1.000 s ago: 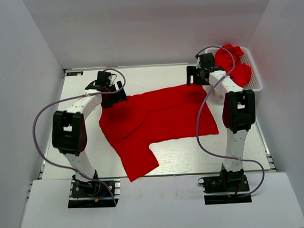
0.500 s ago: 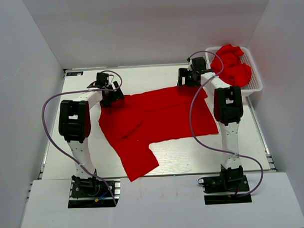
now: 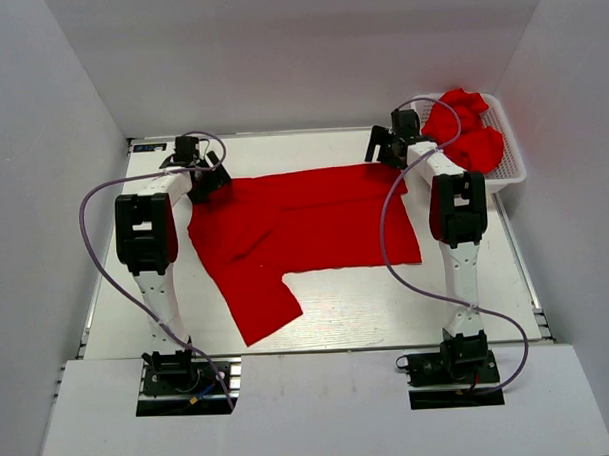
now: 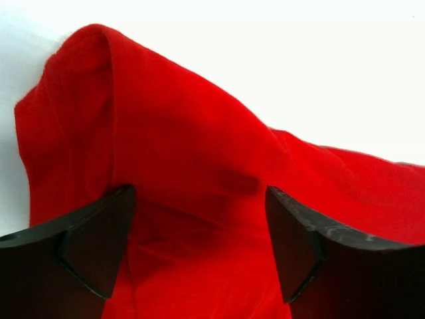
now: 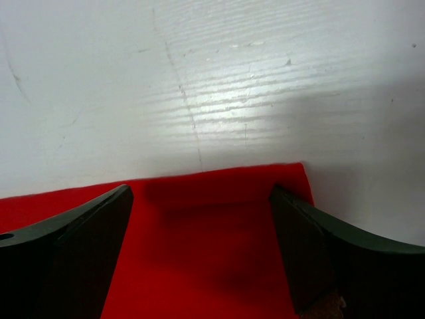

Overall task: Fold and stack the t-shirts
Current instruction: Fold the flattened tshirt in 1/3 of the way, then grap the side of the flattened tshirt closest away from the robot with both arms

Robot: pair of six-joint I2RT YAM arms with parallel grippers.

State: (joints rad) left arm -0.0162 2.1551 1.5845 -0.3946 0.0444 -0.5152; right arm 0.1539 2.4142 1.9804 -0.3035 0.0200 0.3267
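One red t-shirt point(image 3: 304, 223) lies spread on the white table, its far edge straight and one sleeve reaching toward the near edge. My left gripper point(image 3: 205, 179) is at the shirt's far left corner. In the left wrist view it point(image 4: 199, 246) is open, with bunched red cloth point(image 4: 186, 146) lying between the fingers. My right gripper point(image 3: 382, 153) is at the far right corner. In the right wrist view it point(image 5: 199, 252) is open over the flat cloth corner point(image 5: 226, 193). More crumpled red shirts point(image 3: 469, 132) lie in the basket.
The white lattice basket point(image 3: 512, 161) stands at the far right corner of the table, close to the right arm. White walls enclose the table on three sides. Purple cables loop off both arms.
The shirt's far edge has been drawn back and to the left and now lies straighter and flatter. The left gripper moved left and back. The right gripper shifted a little back.
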